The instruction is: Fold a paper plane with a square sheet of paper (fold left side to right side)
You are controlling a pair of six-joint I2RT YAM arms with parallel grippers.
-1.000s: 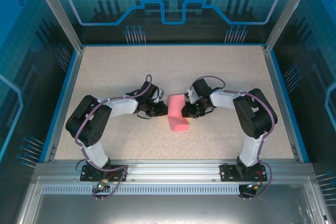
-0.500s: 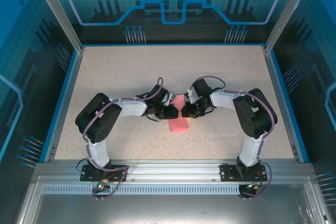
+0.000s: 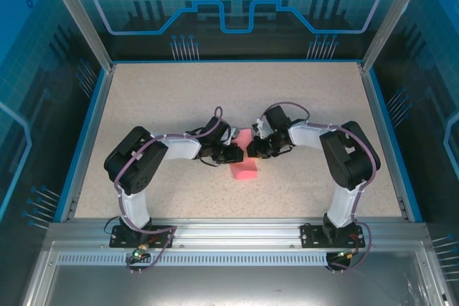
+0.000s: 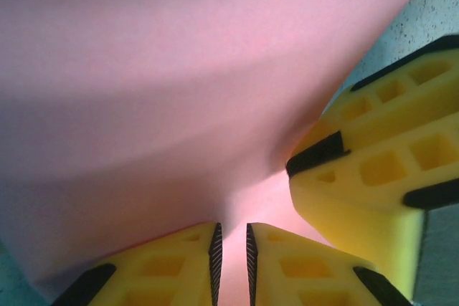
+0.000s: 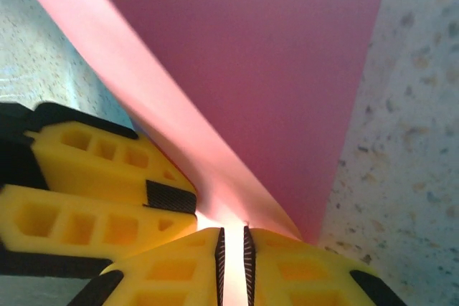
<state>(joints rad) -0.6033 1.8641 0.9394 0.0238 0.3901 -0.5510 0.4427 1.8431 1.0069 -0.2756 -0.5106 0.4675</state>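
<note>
Speckled tabletop (image 3: 143,98): left claw (image 4: 232,249), right claw (image 5: 232,245) each slightly open at pink sheet (image 3: 245,170).

Overhead view, wrist views close — (shared paper (image 4: 179,69))

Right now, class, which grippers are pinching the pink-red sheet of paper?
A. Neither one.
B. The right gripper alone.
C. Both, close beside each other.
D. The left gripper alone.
A: in each wrist view the pink-red sheet of paper shows through the narrow gap between nearly closed jaws, those of the left gripper and of the right gripper, with the other gripper close alongside.
</note>
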